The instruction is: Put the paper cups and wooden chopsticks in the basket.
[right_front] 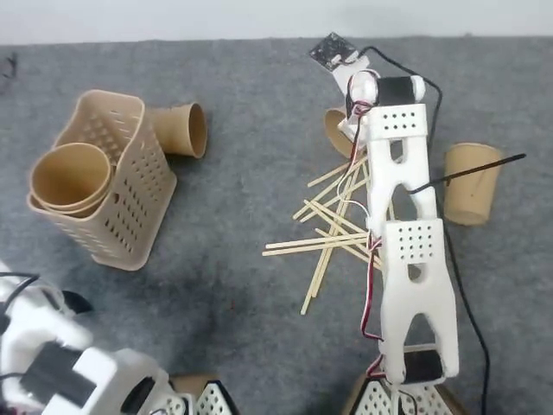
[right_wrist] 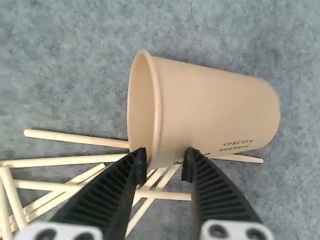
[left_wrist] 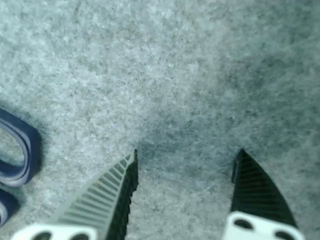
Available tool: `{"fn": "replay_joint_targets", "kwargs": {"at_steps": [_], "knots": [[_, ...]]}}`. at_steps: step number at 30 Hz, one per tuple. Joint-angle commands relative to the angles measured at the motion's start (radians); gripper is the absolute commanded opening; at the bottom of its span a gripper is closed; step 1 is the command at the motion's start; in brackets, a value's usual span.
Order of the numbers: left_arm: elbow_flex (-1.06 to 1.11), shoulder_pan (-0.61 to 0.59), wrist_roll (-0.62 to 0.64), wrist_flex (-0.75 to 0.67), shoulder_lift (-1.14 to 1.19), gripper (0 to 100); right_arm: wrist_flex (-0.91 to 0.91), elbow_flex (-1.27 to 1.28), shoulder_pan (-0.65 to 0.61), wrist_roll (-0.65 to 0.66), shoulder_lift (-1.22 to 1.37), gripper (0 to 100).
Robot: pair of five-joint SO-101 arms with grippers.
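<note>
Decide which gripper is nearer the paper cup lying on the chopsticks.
Right. The right gripper is at the rim of the cup; the left gripper hangs over carpet, apart.

Grey felt tabletop (right_front: 233,112). Tan perforated basket (right_front: 130,203) toward left edge, standing upright. Paper cup (right_front: 180,130) on its side against basket's far end, mouth toward right edge. Wooden chopsticks (right_front: 333,233) in a loose criss-crossed pile right of centre. Second cup (right_front: 335,131) on its side at pile's far end, over a few sticks. Third cup (right_front: 471,183) on its side near right edge, apart from pile.
</note>
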Motion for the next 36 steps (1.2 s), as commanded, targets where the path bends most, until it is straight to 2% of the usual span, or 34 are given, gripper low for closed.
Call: {"fn": "replay_joint_targets", "kwargs": {"at_steps": [1, 6, 13, 15, 17, 23, 30, 36], "knots": [[0.012, 0.025, -0.011, -0.012, -0.014, 30, -0.016, -0.028, 0.010, 0.009, 0.002, 14.4], [0.012, 0.025, -0.011, -0.012, -0.014, 30, -0.027, -0.106, 0.025, 0.025, 0.021, 14.4], [0.012, 0.025, -0.011, -0.012, -0.014, 30, -0.131, -0.196, 0.081, 0.071, 0.140, 13.9], [0.012, 0.025, -0.011, -0.012, -0.014, 30, -0.162, -0.196, 0.094, 0.072, 0.173, 10.2], [0.012, 0.025, -0.011, -0.012, -0.014, 30, -0.196, -0.196, 0.111, 0.072, 0.194, 0.6], [0.012, 0.025, -0.006, -0.012, -0.014, 30, -0.226, -0.198, 0.145, 0.072, 0.183, 0.9], [0.012, 0.025, -0.006, -0.012, -0.014, 30, -0.183, -0.193, 0.156, 0.066, 0.044, 0.8], [0.012, 0.025, -0.006, -0.012, -0.014, 30, -0.033, -0.193, 0.107, 0.064, -0.137, 0.8]]}}
